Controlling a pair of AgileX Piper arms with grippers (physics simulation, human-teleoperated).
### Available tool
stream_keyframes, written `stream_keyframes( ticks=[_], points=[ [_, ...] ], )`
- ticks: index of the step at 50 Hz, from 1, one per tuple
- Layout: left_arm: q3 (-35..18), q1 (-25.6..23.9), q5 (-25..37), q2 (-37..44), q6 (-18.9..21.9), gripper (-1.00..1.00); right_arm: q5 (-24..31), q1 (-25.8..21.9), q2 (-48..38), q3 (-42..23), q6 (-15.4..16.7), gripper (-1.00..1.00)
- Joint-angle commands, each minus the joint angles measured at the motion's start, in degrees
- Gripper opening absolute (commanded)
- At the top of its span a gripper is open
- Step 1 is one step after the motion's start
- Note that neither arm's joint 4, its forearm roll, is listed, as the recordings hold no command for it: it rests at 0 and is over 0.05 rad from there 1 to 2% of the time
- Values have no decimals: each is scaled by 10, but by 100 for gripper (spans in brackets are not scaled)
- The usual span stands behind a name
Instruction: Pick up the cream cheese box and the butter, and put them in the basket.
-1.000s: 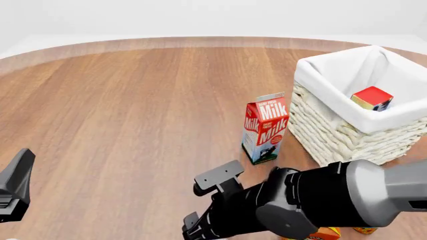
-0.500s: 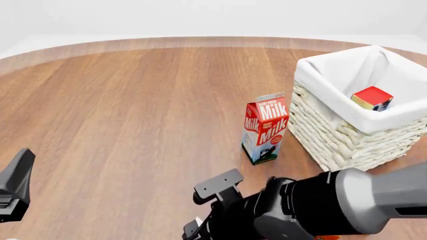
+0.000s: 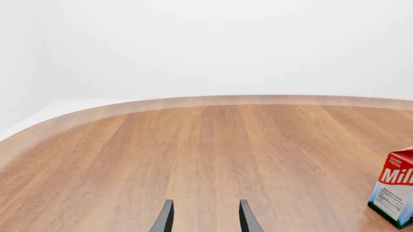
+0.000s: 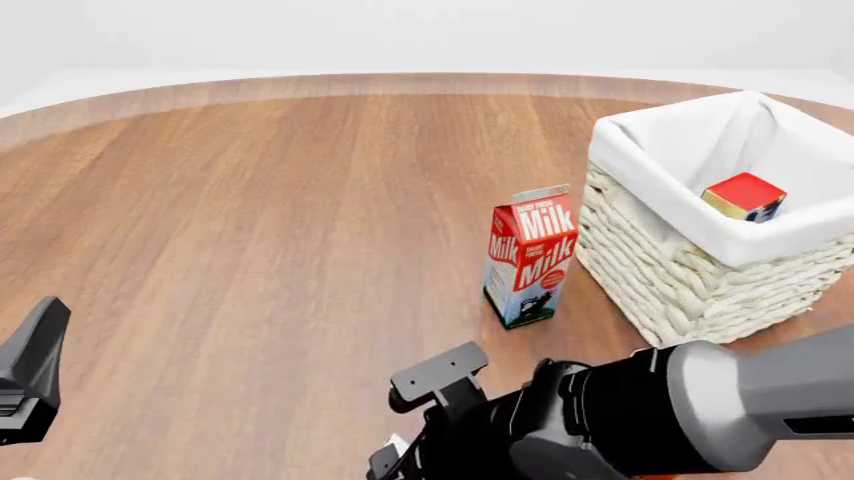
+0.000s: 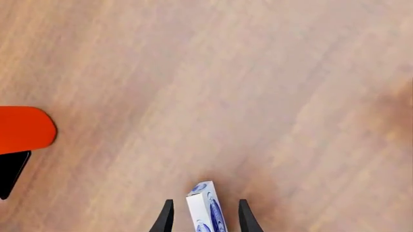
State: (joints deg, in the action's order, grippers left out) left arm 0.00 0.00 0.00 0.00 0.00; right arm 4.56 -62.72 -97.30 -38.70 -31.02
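Note:
The cream cheese box (image 5: 206,210), white with blue marks, stands on edge on the wood between the fingers of my right gripper (image 5: 205,205). The jaws are open, with a gap on each side of the box. In the front view that gripper (image 4: 407,425) is low at the bottom edge, and only a white sliver of the box (image 4: 396,442) shows. The butter (image 4: 745,195), a red block, lies inside the basket (image 4: 694,280) at the right. My left gripper (image 3: 203,221) is open over bare table at the far left (image 4: 30,375).
A red milk carton (image 4: 531,255) stands upright just left of the basket, also in the left wrist view (image 3: 393,193). An orange-red rounded shape (image 5: 22,129) with a black part beneath it sits at the edge of the right wrist view.
My right arm has sunk lower and slightly toward the bottom edge, now covering the orange carton that showed beneath it. The left gripper, the milk carton and the basket have not moved.

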Motion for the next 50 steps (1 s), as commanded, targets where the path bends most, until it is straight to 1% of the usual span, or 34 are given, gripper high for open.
stream_keyframes(
  ticks=[1,20,21,23,27,37,50],
  points=[
    [0,0,0,0,0,100,-7,0,-8,3,1,100],
    [0,0,0,0,0,100,-16,7,-17,3,6,100],
    [0,0,0,0,0,100,-15,10,-15,3,8,-100],
    [0,0,0,0,0,100,-13,3,-13,2,5,-100],
    [0,0,0,0,0,100,-9,13,-9,1,13,-100],
    [0,0,0,0,0,100,4,20,1,-5,22,-100],
    [0,0,0,0,0,100,50,36,40,-36,52,-100]
  ],
)
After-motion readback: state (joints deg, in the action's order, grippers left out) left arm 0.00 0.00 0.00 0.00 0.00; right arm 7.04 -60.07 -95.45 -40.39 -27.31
